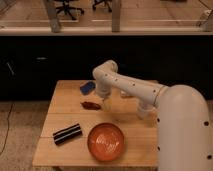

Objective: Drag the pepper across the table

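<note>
The pepper (90, 105), small, dark red-brown and elongated, lies on the light wooden table (65, 117) left of centre, in front of the blue flat pad. My gripper (103, 103) hangs from the white arm just right of the pepper, close to its right end, low over the tabletop. I cannot tell if it touches the pepper.
A blue flat pad (87, 87) lies at the back of the table behind the pepper. A black striped bar (67, 133) lies at the front left. An orange bowl (106, 141) stands at the front centre. My white arm (150, 95) crosses the right half of the table.
</note>
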Robot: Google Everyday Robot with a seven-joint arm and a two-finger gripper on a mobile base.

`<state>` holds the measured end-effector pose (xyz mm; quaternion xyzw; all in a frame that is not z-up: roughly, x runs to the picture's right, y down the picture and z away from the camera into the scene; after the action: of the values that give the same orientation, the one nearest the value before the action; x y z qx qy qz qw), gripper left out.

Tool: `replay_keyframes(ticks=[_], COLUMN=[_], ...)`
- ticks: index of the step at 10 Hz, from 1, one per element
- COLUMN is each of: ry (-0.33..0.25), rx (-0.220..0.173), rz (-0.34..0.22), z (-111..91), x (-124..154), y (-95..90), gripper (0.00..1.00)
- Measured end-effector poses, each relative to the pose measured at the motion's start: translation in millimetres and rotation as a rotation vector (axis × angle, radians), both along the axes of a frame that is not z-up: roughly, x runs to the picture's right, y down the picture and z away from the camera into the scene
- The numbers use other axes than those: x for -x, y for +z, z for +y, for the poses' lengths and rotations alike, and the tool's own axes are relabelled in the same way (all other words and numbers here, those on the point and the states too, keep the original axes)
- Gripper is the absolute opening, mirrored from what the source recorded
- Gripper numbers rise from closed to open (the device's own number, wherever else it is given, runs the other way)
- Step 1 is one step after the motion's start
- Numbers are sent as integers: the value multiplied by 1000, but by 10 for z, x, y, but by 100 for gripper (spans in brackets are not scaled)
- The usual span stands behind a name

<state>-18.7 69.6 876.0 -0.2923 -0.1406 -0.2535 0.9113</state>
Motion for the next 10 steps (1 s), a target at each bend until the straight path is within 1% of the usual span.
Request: replay_keyframes(ticks=[4, 10], ry=[-19, -15], rx=[11, 24], rz=[-16, -33], z=[50, 84], x=[115, 253], y=[120, 251], gripper=[80, 80])
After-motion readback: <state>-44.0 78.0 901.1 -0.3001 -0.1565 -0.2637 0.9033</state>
